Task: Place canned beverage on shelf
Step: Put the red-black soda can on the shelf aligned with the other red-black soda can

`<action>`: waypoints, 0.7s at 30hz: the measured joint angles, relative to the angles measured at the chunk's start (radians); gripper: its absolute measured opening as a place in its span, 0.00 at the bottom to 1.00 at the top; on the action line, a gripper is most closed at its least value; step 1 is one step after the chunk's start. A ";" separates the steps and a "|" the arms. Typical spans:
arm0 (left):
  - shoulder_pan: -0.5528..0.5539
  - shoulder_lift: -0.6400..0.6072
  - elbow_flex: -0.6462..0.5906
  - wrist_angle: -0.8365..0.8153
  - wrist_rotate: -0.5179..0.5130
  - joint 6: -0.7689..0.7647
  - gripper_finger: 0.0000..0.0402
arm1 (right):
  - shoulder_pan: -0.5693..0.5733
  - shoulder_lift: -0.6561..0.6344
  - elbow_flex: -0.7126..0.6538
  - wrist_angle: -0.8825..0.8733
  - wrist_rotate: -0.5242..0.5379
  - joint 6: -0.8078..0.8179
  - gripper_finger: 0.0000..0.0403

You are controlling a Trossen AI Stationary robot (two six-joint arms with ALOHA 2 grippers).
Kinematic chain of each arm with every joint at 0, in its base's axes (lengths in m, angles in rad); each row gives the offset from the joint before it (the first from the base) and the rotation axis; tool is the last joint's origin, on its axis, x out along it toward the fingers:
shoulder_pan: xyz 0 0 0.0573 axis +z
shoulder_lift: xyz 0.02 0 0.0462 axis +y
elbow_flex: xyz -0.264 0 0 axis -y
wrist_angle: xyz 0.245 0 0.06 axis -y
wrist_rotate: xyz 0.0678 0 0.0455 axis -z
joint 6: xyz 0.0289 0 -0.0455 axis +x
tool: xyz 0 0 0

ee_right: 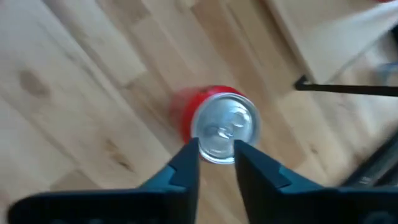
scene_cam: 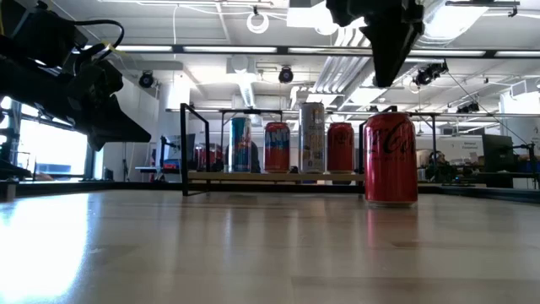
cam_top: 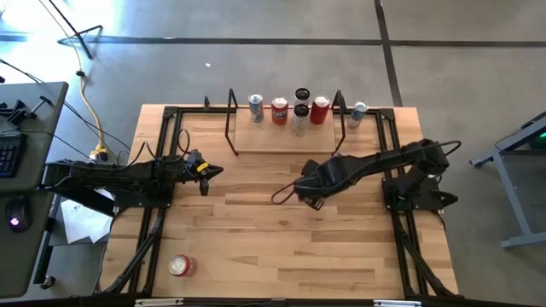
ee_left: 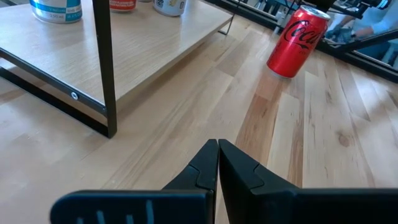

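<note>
Table [cam_top: 256, 230]: light wood, with both arms on it, the left arm at the left side and the right arm reaching from the right side towards the middle.
Shelf [cam_top: 273, 141]: stands at the far edge, black rod frames at both ends.
Shelf cans [scene_cam: 277, 146]: upright in a row on the plank.
Right gripper [ee_right: 216, 149]: hangs directly above the red can, clear of its lid; fingers a little apart, pinching nothing.
Left gripper [ee_left: 218, 144]: over bare wood near the shelf's left end; fingers pressed together, holding nothing.
Red can [scene_cam: 390, 159]: upright on the table in front of the shelf, not on it.
Second red can [cam_top: 181, 266]: alone near the front left corner.
</note>
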 joint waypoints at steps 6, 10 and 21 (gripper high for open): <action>0.000 0.000 0.000 0.000 0.000 0.000 0.01 | -0.033 0.000 0.000 0.013 -0.046 -0.003 0.52; 0.000 0.000 0.000 0.000 0.000 0.000 0.01 | -0.057 0.000 0.000 -0.006 -0.050 -0.003 0.69; 0.000 0.000 0.000 0.000 0.000 0.000 0.01 | -0.124 0.021 0.000 0.030 -0.112 -0.047 0.73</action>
